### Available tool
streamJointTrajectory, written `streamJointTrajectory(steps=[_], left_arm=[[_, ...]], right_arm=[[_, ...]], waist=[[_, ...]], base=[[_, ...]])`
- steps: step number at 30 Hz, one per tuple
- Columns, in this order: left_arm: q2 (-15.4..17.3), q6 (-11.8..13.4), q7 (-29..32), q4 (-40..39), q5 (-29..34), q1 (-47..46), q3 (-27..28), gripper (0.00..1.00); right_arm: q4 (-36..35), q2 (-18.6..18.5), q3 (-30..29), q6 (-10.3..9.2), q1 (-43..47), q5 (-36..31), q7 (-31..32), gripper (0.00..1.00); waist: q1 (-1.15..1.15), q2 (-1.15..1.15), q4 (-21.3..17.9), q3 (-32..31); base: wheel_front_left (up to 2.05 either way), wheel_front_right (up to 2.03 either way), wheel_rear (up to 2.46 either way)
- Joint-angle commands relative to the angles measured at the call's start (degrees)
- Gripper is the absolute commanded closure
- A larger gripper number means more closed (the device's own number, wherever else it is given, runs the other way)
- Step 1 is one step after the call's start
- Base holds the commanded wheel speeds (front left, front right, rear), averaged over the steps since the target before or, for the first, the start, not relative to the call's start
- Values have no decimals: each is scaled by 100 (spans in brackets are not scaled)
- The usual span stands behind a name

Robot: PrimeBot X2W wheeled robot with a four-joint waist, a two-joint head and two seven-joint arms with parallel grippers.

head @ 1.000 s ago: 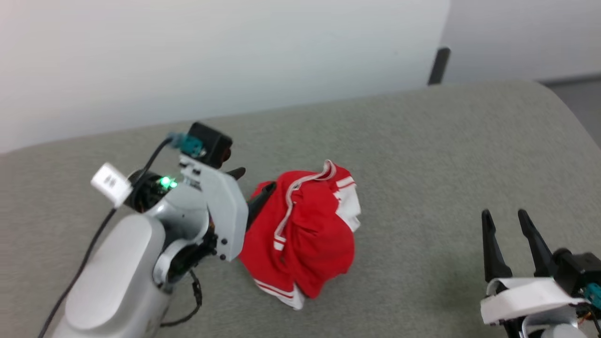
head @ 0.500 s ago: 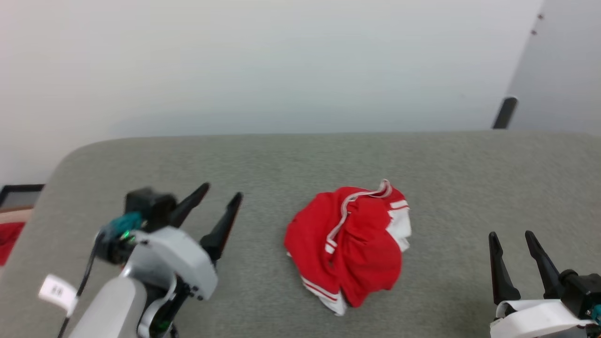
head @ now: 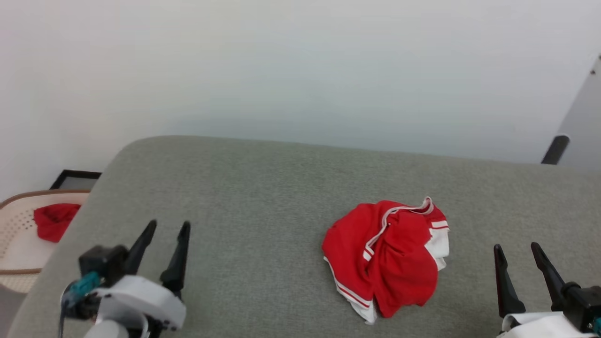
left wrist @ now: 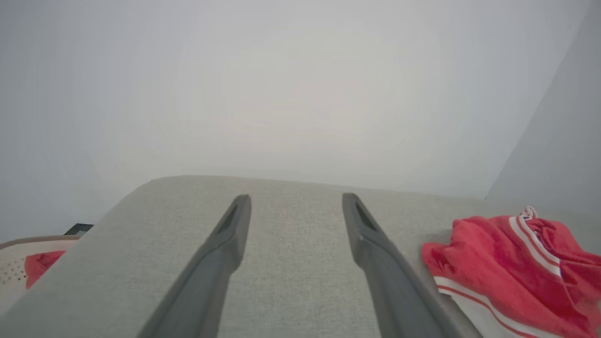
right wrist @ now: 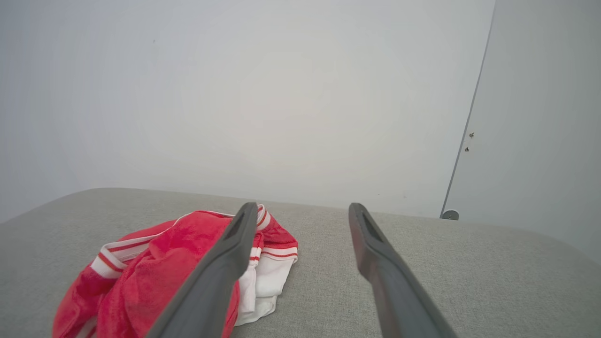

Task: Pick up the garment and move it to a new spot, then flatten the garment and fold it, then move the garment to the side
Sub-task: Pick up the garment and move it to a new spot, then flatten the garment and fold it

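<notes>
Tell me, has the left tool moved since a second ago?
Yes. The left tool was at the left edge of the crumpled red and white shirt; now it sits open, well clear to the shirt's left.

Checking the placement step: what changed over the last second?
The left gripper, earlier against the left edge of the garment, has pulled back to the robot's left and is open, clear of it. The head camera also turned, so the whole view shifted. Unchanged: the garment lies in the same crumpled heap; the right gripper stays open, apart from it.
</notes>
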Motion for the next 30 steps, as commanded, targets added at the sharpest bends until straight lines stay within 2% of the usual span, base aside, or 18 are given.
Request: streamJointTrajectory(steps=[1,10,17,20,23,30], left_arm=[[1,8,-49,67,-16,102,35,0],[0,11,-214,330,-30,224,285,0],[-30,-36,-93,324,-70,88,219,0],[-30,-87,325,193,-193,-92,83,0],[66,-122,1046,15,-324,-297,-89,0],[206,-72,3320,-695,-1064,-848,-358,0]], right_arm=[[-16,18,-23,0,100,-45,-5,0],[-24,92,-62,0,192,-60,-5,0],[-21,98,-108,0,82,-101,-5,0],[-17,89,-212,0,25,-103,-5,0],[-44,122,-292,0,-27,-127,-5,0],[-70,177,-351,0,-162,-114,-5,0]], waist=[[0,0,101,-78],[0,0,193,-124],[0,0,54,-23],[0,0,-66,79],[0,0,-208,194],[0,0,-586,470]], base=[[0,0,0],[0,0,0],[0,0,0],[0,0,0],[0,0,0],[0,0,0]])
